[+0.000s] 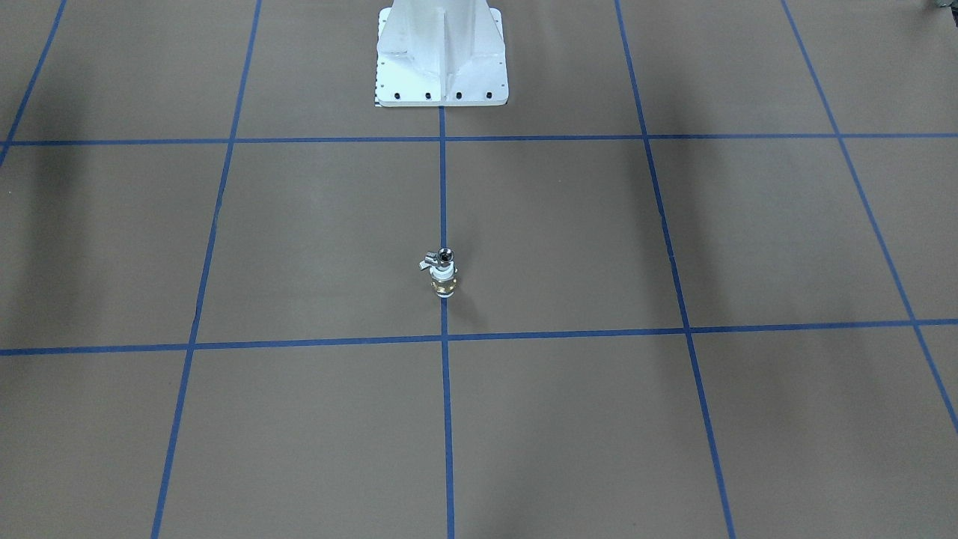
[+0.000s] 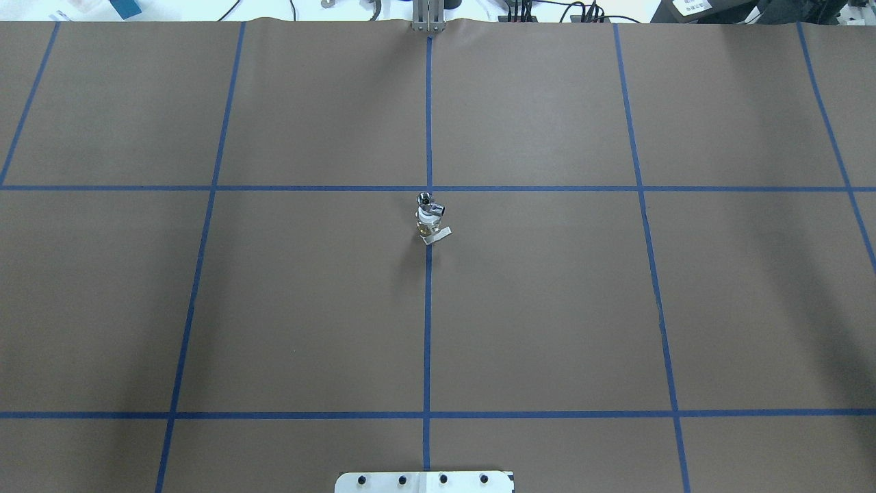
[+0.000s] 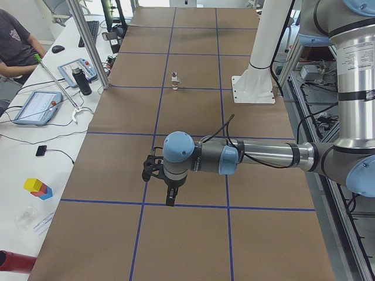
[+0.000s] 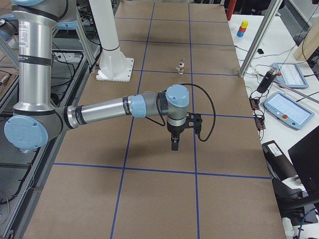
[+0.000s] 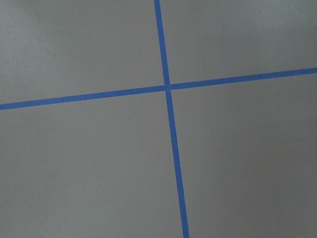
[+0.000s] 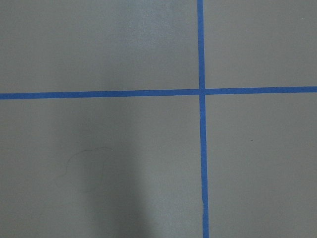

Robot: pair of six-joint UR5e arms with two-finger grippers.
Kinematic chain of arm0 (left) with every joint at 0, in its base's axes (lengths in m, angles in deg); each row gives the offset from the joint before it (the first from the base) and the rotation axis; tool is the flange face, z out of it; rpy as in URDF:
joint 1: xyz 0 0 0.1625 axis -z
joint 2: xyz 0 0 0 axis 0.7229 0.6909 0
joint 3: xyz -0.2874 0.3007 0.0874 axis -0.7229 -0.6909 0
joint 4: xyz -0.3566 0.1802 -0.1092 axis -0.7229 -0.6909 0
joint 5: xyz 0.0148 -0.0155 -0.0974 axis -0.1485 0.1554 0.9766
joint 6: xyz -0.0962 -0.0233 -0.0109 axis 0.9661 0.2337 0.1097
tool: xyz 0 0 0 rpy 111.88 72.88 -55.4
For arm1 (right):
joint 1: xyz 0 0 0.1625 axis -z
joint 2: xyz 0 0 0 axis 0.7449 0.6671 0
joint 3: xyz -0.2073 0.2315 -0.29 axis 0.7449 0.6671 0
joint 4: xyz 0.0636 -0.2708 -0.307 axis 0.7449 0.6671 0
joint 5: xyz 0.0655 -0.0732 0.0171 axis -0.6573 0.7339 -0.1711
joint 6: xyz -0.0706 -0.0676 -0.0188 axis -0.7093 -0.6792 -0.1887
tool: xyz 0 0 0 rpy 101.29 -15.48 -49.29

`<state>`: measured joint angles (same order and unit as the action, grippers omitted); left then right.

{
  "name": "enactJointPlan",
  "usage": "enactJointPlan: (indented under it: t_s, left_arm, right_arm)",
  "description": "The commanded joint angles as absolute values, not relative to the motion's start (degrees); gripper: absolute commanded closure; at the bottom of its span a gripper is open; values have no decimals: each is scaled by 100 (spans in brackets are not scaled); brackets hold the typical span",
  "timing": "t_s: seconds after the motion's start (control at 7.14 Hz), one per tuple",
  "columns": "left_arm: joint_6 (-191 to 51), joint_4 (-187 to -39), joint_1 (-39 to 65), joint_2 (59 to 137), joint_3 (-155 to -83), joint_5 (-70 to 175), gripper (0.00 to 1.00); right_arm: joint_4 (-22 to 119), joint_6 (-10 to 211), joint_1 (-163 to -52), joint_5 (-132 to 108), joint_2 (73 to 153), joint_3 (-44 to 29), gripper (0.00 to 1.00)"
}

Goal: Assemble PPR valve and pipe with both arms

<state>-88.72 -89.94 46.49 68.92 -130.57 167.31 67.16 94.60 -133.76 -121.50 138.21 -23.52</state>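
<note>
— Where is the work?

— Mid-bench. The PPR valve (image 1: 444, 284) stands upright on the central blue tape line (image 1: 447, 419) of the brown-papered bench (image 1: 673, 419). It has white plastic ends, a brass middle and a pale lever (image 1: 428, 261) jutting sideways. The shiny silver pipe (image 1: 444, 257) sits on its top end, touching it.

— And the robot's hands?

— Only the side cameras catch them. The left hand (image 3: 170, 201) and the right hand (image 4: 174, 145), both black, point down over the bench, well apart from the valve. Whether their fingers are wide or narrow, I cannot tell. The wrist cameras show just matte paper and crossing tape.
</note>
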Motion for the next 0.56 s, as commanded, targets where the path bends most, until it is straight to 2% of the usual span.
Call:
enactJointPlan:
  t_s: [0.0, 0.42]
  left_arm:
    - [-8872, -8994, 4643, 6882, -13059, 16745, 0]
    - [-8881, -9020, 4643, 6873, -13068, 16763, 0]
  right_arm:
    - [6716, 9463, -13376, -12158, 13821, -2352, 0]
    - [6716, 9463, -13376, -12185, 13830, -2360, 0]
